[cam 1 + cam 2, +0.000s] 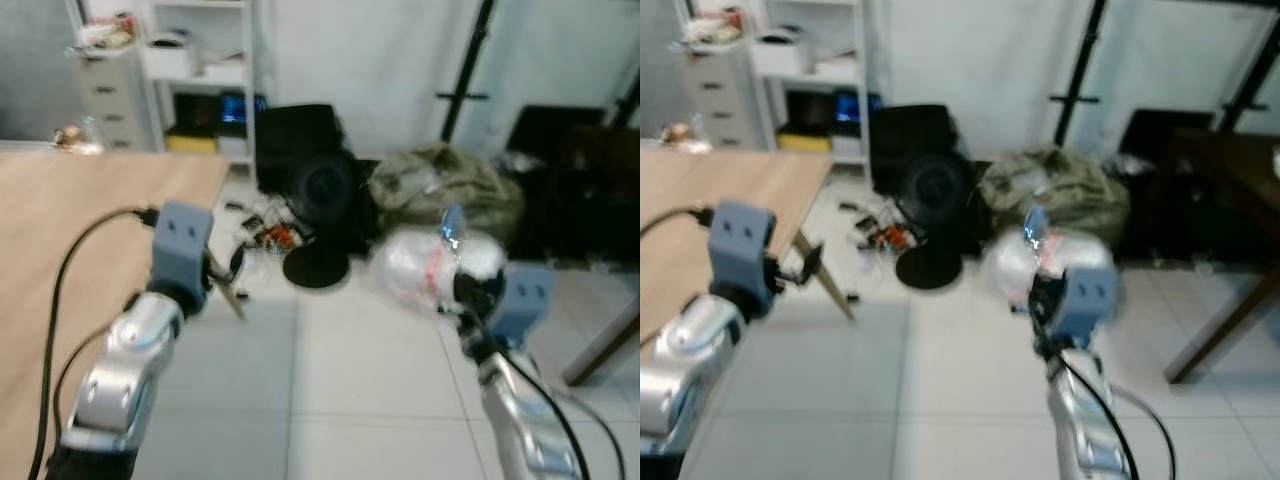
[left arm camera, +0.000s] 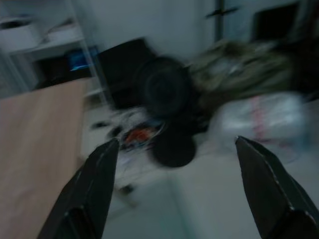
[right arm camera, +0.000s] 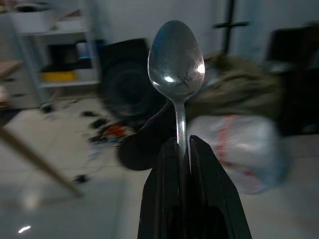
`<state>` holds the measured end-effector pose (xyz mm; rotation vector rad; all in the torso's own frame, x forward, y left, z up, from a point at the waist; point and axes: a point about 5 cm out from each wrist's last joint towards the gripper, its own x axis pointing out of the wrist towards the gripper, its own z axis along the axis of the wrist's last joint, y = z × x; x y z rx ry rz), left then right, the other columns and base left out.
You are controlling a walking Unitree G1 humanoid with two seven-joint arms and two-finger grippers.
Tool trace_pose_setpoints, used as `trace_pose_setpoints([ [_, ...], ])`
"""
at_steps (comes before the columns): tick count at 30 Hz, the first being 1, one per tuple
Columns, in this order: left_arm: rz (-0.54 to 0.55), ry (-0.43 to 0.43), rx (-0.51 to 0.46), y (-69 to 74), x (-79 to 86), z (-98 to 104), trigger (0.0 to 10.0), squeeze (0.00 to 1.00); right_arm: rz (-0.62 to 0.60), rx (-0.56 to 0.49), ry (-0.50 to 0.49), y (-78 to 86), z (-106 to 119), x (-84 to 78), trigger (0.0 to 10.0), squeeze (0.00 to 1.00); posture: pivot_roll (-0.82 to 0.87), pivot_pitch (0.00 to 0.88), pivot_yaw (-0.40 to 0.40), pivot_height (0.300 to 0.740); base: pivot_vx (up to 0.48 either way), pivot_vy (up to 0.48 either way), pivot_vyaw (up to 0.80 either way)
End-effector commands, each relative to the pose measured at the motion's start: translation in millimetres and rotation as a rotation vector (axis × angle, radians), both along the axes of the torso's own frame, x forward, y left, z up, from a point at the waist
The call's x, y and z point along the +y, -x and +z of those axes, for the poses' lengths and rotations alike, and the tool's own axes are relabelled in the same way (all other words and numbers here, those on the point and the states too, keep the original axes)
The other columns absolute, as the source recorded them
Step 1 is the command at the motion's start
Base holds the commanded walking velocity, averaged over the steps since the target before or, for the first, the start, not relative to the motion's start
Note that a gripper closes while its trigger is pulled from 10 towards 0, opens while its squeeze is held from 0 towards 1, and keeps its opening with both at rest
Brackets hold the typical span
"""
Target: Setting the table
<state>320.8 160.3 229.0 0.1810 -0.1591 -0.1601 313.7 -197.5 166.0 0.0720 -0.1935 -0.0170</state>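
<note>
My right gripper is shut on the handle of a metal spoon, whose bowl points forward and up. In the eye views the spoon rises ahead of the right gripper, over the tiled floor and well to the right of the table. The light wooden table lies at my left, its bare corner near my left arm. My left gripper is held just past that corner with its fingers spread wide and nothing between them. All views are blurred.
Ahead on the floor stand a black fan, an olive bag, a white plastic bag and loose cables. White shelves and a drawer unit line the back wall. A dark table's leg stands at right.
</note>
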Motion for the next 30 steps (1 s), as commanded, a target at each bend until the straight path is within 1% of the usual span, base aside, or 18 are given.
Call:
trace_pose_setpoints([
  [1,0.038,-0.005,0.026,2.6,8.7,-8.7,10.0,0.00,0.010,-0.004,0.000,1.0,-0.1,2.3,10.0,0.00,0.07,0.075,0.033,0.740,0.000,0.000,-0.77],
  [2,0.060,-0.002,0.040,4.4,11.3,-13.7,10.0,0.00,0.012,0.005,0.003,1.2,-2.0,1.6,10.0,0.00,0.07,0.080,0.028,0.740,0.000,0.000,-0.77],
  [3,0.065,-0.001,0.041,5.2,11.8,-14.4,10.0,0.00,0.013,0.007,0.004,1.5,-1.8,1.5,10.0,0.00,0.08,0.083,0.025,0.740,0.000,0.000,-0.77],
  [17,0.082,-0.006,0.025,5.8,11.5,-13.7,10.0,0.00,0.029,0.028,0.006,2.8,-4.6,5.2,10.0,0.00,0.08,0.100,0.016,0.740,0.000,0.000,-0.77],
  [22,0.077,0.008,0.022,5.4,8.0,-13.1,10.0,0.00,0.031,0.031,0.010,4.5,-4.5,4.2,10.0,0.00,0.07,0.107,0.013,0.740,0.000,0.000,-0.77],
  [26,0.069,0.042,0.019,6.2,6.2,-12.1,10.0,0.00,0.033,0.034,0.012,5.3,-4.9,4.6,10.0,0.00,0.07,0.109,0.011,0.740,0.000,0.000,-0.77],
  [30,0.059,0.055,0.012,7.8,5.2,-11.4,10.0,0.00,0.035,0.036,0.013,5.7,-4.9,5.0,10.0,0.00,0.07,0.111,0.008,0.740,0.000,0.000,-0.77],
])
